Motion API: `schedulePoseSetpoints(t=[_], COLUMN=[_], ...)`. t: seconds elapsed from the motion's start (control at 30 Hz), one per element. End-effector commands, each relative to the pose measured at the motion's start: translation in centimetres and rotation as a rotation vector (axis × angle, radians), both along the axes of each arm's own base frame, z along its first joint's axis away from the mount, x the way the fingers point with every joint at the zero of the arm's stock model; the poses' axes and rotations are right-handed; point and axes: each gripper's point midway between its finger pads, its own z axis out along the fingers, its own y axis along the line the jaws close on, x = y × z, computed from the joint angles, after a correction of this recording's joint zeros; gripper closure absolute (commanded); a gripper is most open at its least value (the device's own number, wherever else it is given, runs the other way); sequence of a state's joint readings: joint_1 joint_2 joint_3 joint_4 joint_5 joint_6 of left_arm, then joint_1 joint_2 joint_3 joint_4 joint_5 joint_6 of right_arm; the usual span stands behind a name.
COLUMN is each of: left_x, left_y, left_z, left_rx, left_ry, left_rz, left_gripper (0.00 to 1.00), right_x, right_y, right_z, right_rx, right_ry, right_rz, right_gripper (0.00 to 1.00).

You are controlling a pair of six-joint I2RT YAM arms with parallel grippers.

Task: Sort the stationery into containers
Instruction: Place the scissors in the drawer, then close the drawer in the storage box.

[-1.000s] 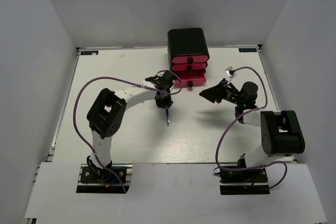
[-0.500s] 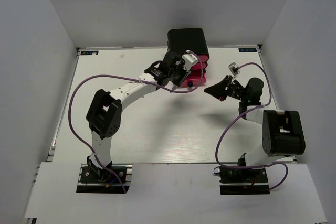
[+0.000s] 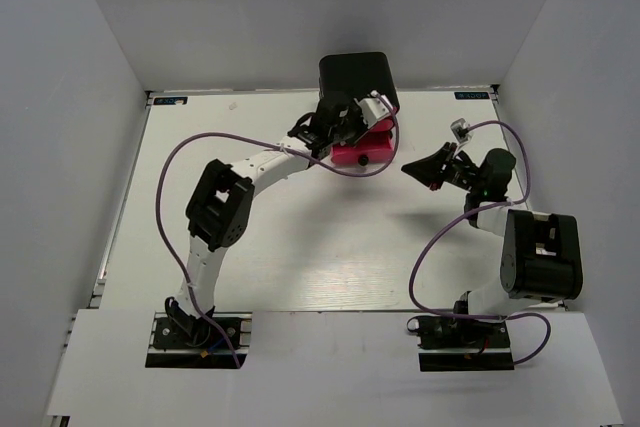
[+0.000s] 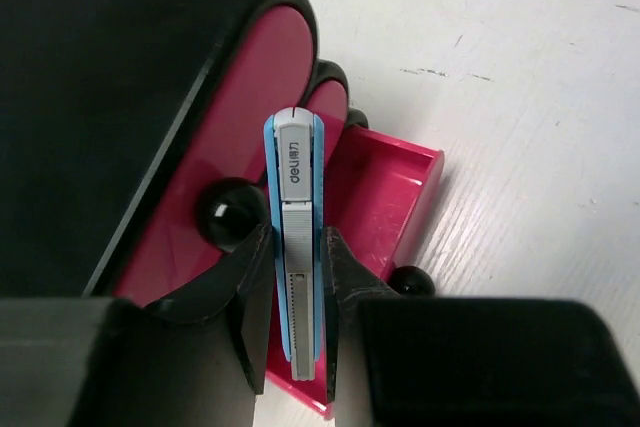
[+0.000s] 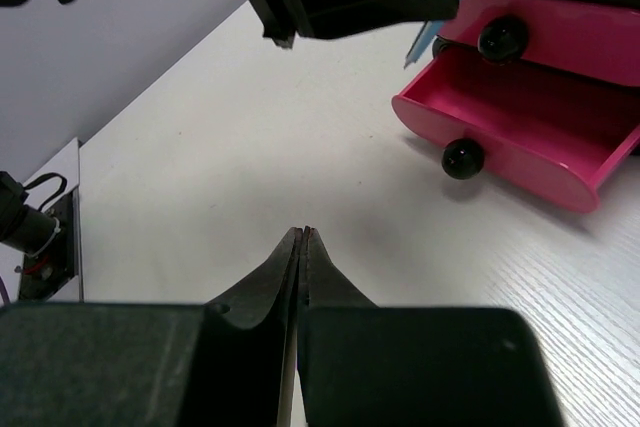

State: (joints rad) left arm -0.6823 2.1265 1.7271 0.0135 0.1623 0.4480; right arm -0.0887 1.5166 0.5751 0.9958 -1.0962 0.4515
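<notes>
My left gripper is shut on a blue and grey retractable cutter and holds it over the black box of pink drawers. The bottom drawer is pulled open and looks empty; the two above it are closed. In the top view the left gripper hovers at the box front, above the open drawer. My right gripper is shut and empty, high over the table to the right of the drawers. Its view shows the open drawer and the cutter's tip.
White walls close in the table on three sides. The left arm's purple cable loops over the left half. The open drawer's black knob sticks out toward the table's middle.
My left arm lifted the cutter from the table's middle and carried it back to the drawer box, over the open bottom drawer. My right gripper drew back a little to the right.
</notes>
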Motion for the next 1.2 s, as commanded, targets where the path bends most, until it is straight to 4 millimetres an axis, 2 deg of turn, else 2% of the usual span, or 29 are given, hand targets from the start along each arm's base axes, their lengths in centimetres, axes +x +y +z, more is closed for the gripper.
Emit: schedulePoseSetpoints(t=[0.0,0.03,0.07,0.13,0.2,0.23,0.27,0.37,0.4,0.5,0.53,0.6,0.63,0.73,0.77,0.83,0.87,0.9,0.93,1.0,1.03,1.13,1.17], left_x=[1.2,1.3,1.6,1.7,1.6,1.4,1.3,0.7,0.6,0.2,0.0,-0.2,-0.4,-0.2,-0.1,-0.3,-0.5,-0.3,-0.2,0.0,0.1,-0.2,-0.8], left_y=[-1.1,-1.2,-1.4,-1.5,-1.4,-1.2,-1.2,-0.7,-0.5,0.2,0.6,0.7,0.9,1.0,1.1,0.7,0.4,0.2,0.1,0.1,0.3,1.1,1.7], left_z=[2.3,1.7,2.1,0.7,0.5,-0.6,0.1,-1.3,-1.0,-1.6,-1.6,-1.3,-1.9,-1.0,-0.1,0.1,1.2,1.9,3.4,5.0,7.1,9.8,11.7], left_rx=[-0.052,-0.047,-0.054,-0.030,-0.023,-0.009,-0.016,0.004,0.009,0.015,0.016,0.015,0.022,0.012,0.002,-0.002,-0.015,-0.029,-0.053,-0.080,-0.115,-0.183,-0.218], left_ry=[-0.095,-0.087,-0.097,-0.079,-0.071,-0.053,-0.061,-0.036,-0.043,-0.046,-0.049,-0.051,-0.042,-0.059,-0.078,-0.087,-0.107,-0.124,-0.137,-0.152,-0.176,-0.171,-0.179], left_rz=[-0.040,-0.040,-0.040,-0.043,-0.043,-0.044,-0.043,-0.044,-0.047,-0.028,-0.019,-0.019,-0.019,-0.010,0.000,0.001,0.002,0.002,0.006,0.021,0.037,0.090,0.106], left_gripper=[1.00,1.00,1.00,1.00,1.00,1.00,1.00,0.99,0.99,0.87,0.80,0.72,0.69,0.60,0.52,0.36,0.26,0.11,0.07,0.01,0.01,0.01,0.01], right_x=[0.3,0.3,0.4,0.4,0.4,0.4,0.4,0.4,0.5,0.6,0.6,0.6,0.6,0.7,0.6,0.5,0.6,0.4,0.4,0.5,0.6,1.2,1.6], right_y=[-0.6,-0.7,-0.9,-0.9,-1.2,-1.3,-1.3,-1.4,-1.5,-1.4,-1.5,-1.5,-1.4,-1.4,-1.4,-1.4,-1.5,-1.3,-1.3,-1.3,-1.2,-1.2,-1.0], right_z=[1.6,1.6,1.5,1.5,1.4,1.3,1.4,1.0,1.0,1.0,0.9,0.8,0.8,0.8,0.7,0.6,0.5,0.4,0.4,-0.1,0.0,-0.6,-0.9], right_rx=[-0.018,-0.017,-0.019,-0.020,-0.019,-0.019,-0.020,-0.018,-0.019,-0.020,-0.020,-0.021,-0.020,-0.023,-0.025,-0.030,-0.031,-0.031,-0.039,-0.055,-0.060,-0.085,-0.084], right_ry=[-0.087,-0.084,-0.085,-0.088,-0.084,-0.082,-0.083,-0.072,-0.073,-0.072,-0.071,-0.069,-0.068,-0.070,-0.066,-0.069,-0.064,-0.059,-0.069,-0.061,-0.064,-0.044,-0.010], right_rz=[-0.014,-0.017,-0.023,-0.023,-0.031,-0.034,-0.035,-0.035,-0.037,-0.035,-0.037,-0.035,-0.034,-0.032,-0.026,-0.023,-0.024,-0.013,-0.012,-0.006,0.001,0.001,0.013], right_gripper=[1.00,1.00,1.00,1.00,1.00,1.00,1.00,1.00,1.00,1.00,1.00,1.00,1.00,1.00,1.00,1.00,1.00,0.99,0.97,0.89,0.87,0.77,0.75])
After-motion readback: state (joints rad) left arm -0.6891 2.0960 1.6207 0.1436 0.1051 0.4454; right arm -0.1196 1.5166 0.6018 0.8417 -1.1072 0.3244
